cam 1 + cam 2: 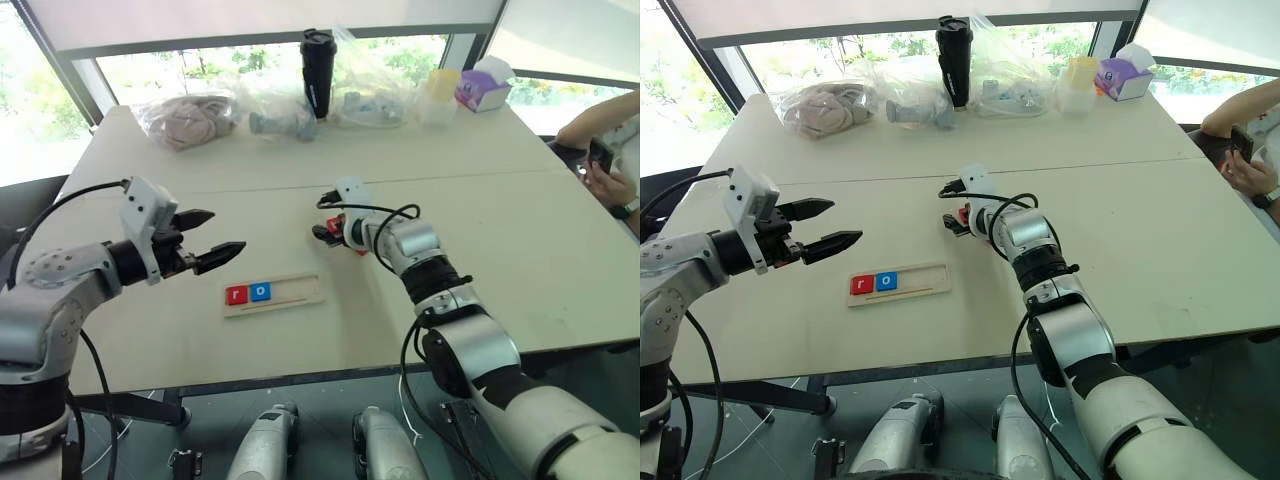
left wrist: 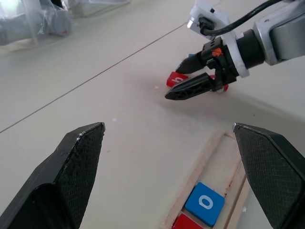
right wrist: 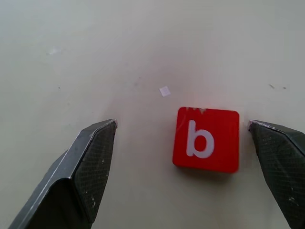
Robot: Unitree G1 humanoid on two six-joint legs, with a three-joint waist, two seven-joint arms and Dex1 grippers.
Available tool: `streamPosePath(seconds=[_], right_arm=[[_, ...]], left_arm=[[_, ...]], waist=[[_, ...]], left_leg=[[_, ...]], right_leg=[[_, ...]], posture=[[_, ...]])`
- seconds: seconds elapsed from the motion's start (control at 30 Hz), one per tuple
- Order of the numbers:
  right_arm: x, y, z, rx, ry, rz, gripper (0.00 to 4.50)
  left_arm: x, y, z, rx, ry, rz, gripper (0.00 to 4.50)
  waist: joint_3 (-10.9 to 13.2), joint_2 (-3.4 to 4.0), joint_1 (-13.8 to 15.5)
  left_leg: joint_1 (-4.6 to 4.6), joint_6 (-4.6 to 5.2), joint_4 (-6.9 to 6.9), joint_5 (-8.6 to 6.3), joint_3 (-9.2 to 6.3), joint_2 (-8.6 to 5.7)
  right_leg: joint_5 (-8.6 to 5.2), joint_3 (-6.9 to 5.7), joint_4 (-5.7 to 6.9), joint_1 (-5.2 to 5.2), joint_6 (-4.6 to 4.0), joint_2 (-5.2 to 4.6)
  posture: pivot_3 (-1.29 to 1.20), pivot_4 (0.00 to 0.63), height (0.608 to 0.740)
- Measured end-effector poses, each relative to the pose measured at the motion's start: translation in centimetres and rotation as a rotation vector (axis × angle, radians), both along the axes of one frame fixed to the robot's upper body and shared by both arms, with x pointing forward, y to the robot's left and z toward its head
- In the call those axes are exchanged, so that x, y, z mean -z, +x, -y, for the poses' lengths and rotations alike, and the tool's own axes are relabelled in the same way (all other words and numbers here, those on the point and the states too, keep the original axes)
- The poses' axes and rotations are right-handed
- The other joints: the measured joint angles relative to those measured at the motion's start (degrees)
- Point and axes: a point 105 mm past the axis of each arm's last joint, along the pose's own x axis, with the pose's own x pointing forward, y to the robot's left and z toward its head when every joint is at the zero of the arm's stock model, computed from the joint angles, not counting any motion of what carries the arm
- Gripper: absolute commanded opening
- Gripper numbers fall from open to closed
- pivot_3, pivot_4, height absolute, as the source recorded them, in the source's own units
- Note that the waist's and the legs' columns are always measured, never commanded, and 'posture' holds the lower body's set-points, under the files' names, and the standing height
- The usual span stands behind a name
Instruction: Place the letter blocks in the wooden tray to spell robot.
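Now red b block (image 3: 206, 139) between spread right jaws, nearer 1 side

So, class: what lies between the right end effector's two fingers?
In the right wrist view, the red b block lies flat on the table between the open fingers, nearer one, not yet gripped.

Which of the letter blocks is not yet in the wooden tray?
The red b block, lying on the table between the fingers of the open right claw. The red r and blue o already sit in the wooden tray.
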Motion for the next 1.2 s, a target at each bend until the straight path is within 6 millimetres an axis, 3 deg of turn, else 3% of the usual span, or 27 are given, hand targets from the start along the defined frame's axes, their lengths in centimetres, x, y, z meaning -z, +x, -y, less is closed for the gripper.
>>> streamPosePath(seconds=[0.17, 0.37, 0.43, 0.57, 0.63, 0.73, 0.83, 1.03, 1.2], right_arm=[[0.1, 0.2, 0.3, 0.016, -0.029, 0.009, 1.18], [-0.3, 0.0, 0.4, 0.02, -0.04, 0.005, 1.18], [-1.5, -0.6, 0.9, 0.007, -0.029, 0.035, 1.18], [-5.4, -2.5, 4.6, 0.039, -0.023, 0.124, 1.18], [-6.4, -4.2, 7.1, 0.083, -0.031, 0.134, 1.18], [-4.6, -7.4, 10.4, 0.18, -0.053, 0.016, 1.18], [-2.7, -9.6, 11.6, 0.248, -0.056, -0.069, 1.18], [0.2, -12.0, 9.9, 0.327, 0.05, -0.116, 1.18], [1.1, -12.8, 7.9, 0.344, 0.092, -0.142, 1.18]], left_arm=[[0.4, 0.0, 0.1, -0.008, 0.001, -0.001, 4.5], [0.5, 0.3, 1.2, 0.031, -0.001, 0.002, 4.5], [0.5, 0.2, 2.0, 0.062, 0.003, 0.011, 4.5], [1.0, -0.4, 3.6, 0.136, 0.019, 0.0, 4.5], [1.2, -0.5, 4.3, 0.164, 0.017, -0.007, 4.5], [1.5, -0.6, 5.5, 0.22, 0.028, -0.007, 4.5], [1.6, -0.6, 6.5, 0.262, 0.05, 0.003, 4.5], [2.9, -1.4, 7.5, 0.356, 0.128, -0.018, 4.5], [3.3, -1.7, 7.8, 0.395, 0.142, -0.038, 4.5]], waist=[[0.0, 0.01, 0.0], [0.0, 0.01, 0.1], [0.0, 0.03, 0.4], [0.0, 0.02, 0.8], [0.0, 0.0, 0.7], [0.0, -0.01, 0.6], [0.0, 0.01, 0.1], [0.0, 0.02, 0.4], [0.0, 0.02, 0.5]], left_leg=[[0.01, 0.01, -0.07, 0.02, 0.0, 0.03], [-0.03, 0.01, -0.13, 0.03, 0.01, 0.03], [-0.1, 0.01, -0.13, 0.03, 0.01, 0.01], [-0.16, 0.01, -0.13, 0.02, 0.0, -0.03], [-0.15, -0.02, -0.13, 0.0, 0.01, -0.02], [-0.15, 0.03, -0.13, 0.03, 0.01, 0.01], [-0.13, 0.04, -0.16, 0.03, 0.07, 0.07], [-0.17, 0.04, -0.18, 0.04, 0.07, 0.06], [-0.15, -0.06, -0.16, -0.03, 0.04, 0.06]], right_leg=[[-0.08, 0.02, 0.01, -0.07, -0.15, 0.02], [-0.08, 0.03, 0.01, -0.13, -0.15, 0.02], [-0.09, 0.03, -0.01, -0.17, -0.15, -0.02], [-0.11, 0.01, -0.11, -0.16, -0.16, -0.11], [-0.12, 0.01, -0.11, -0.16, -0.18, -0.24], [-0.29, -0.01, -0.08, -0.15, -0.46, -0.3], [-0.31, 0.01, -0.07, -0.2, -0.5, -0.28], [-0.32, 0.01, -0.11, -0.22, -0.5, -0.28], [-0.32, -0.01, -0.14, -0.18, -0.5, -0.29]], posture=[[0.0, 0.15, 0.74], [0.0, 0.15, 0.74], [0.0, 0.15, 0.74], [0.0, 0.15, 0.74], [0.0, 0.15, 0.74], [0.0, 0.15, 0.74], [0.0, 0.15, 0.74], [0.0, 0.15, 0.74], [0.0, 0.15, 0.74]])
